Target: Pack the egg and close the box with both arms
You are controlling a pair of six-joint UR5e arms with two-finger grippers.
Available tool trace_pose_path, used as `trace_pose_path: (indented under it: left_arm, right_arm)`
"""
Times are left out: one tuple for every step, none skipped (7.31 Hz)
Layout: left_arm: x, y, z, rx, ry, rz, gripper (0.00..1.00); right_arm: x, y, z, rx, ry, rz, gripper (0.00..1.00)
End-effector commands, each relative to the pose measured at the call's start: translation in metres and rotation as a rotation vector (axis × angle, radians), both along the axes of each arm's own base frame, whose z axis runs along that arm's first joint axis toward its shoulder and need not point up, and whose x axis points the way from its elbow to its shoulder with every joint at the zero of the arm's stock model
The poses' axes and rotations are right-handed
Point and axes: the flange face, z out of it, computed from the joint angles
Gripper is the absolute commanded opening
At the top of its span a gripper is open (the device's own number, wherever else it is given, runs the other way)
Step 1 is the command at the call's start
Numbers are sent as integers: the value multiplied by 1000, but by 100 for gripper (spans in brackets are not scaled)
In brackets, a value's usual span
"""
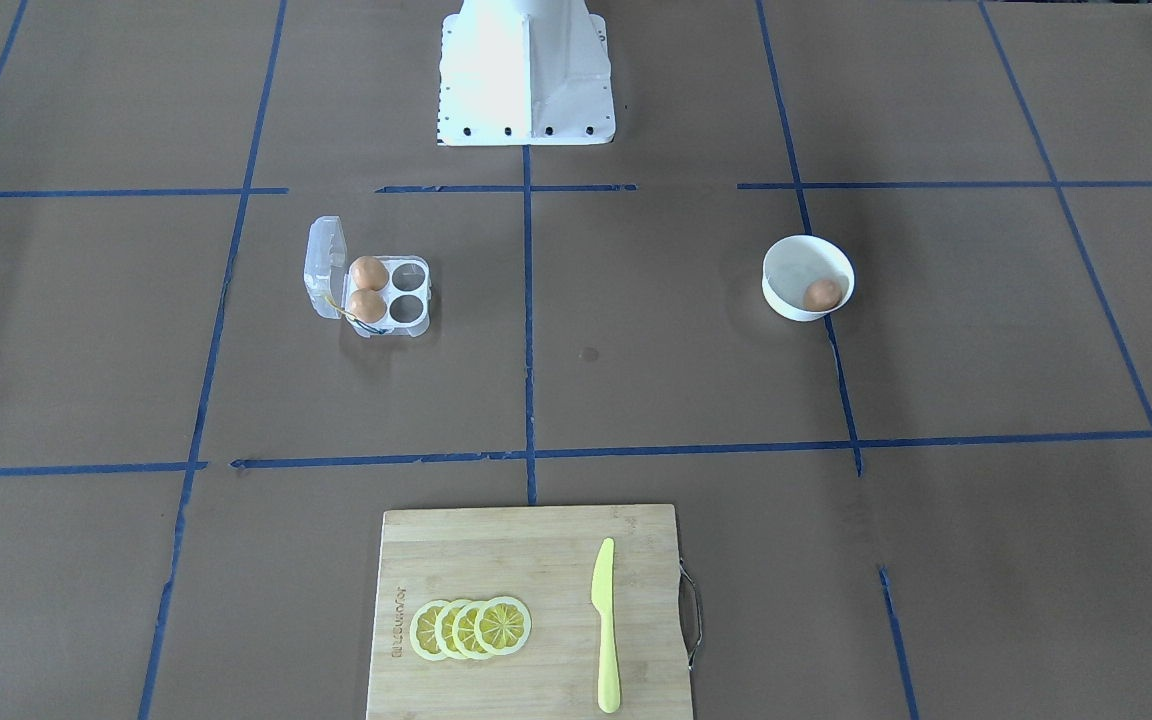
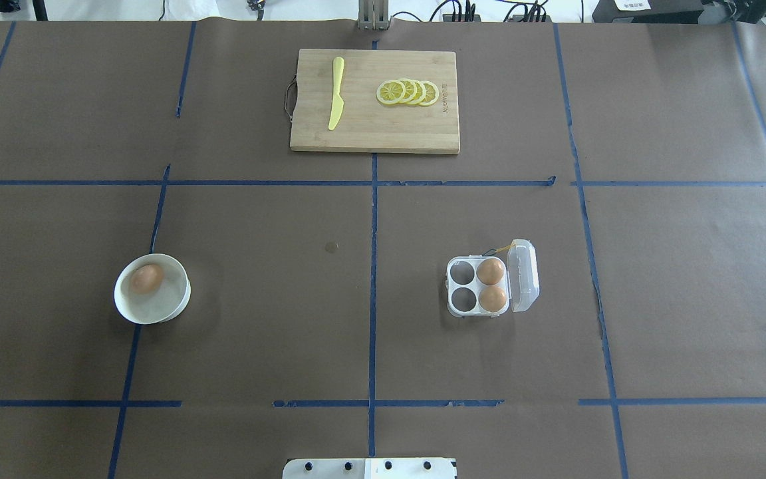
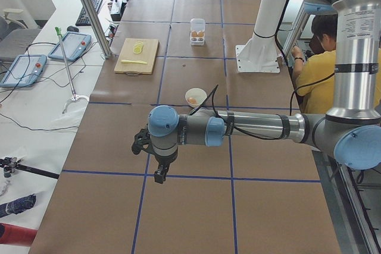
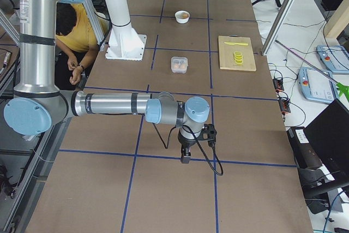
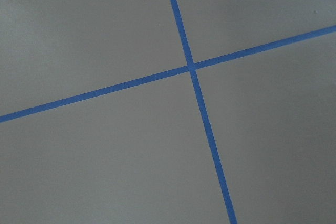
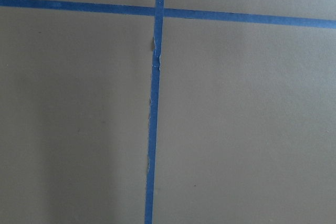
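Observation:
One orange-brown egg (image 2: 146,278) lies in a round white bowl (image 2: 163,305) on the robot's left side of the table; it also shows in the front view (image 1: 821,294). The clear box (image 2: 463,286) stands on the robot's right side with its lid (image 2: 524,276) open. Two eggs (image 2: 491,285) fill the cells by the lid, and the two other cells are empty. My left gripper (image 3: 159,175) and right gripper (image 4: 185,158) hang over bare table far from both, and show only in the side views. I cannot tell whether they are open or shut.
A bamboo cutting board (image 2: 370,126) at the far edge holds a yellow knife (image 2: 336,93) and lemon slices (image 2: 408,92). The white pedestal (image 1: 526,70) stands at the robot's edge. A person in yellow (image 3: 321,63) sits beside it. Both wrist views show only brown paper and blue tape.

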Motion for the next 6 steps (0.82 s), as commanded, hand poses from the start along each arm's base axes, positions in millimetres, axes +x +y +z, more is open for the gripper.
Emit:
trace_pose_path:
  left_arm:
    - [4,-2,-1,1,0,8,100]
    - [4,-2,-2,4,-1,9,100]
    - [4,-2,-9,19,-1,9,100]
    - [5,-4,-12,40,-4,12,100]
    - [4,-9,-17,116,-8,4,100]
    - [5,-11,-20,163,-7,4,100]
  right_arm:
    - [0,0,1,-2,0,0,100]
    - [0,0,0,1,0,-1,100]
    - [0,0,0,1,0,-1,100]
    - [0,-4,-4,13,1,-2,100]
    - [0,-8,-7,31,1,-4,100]
    - [-1,-14,-6,91,-4,-2,100]
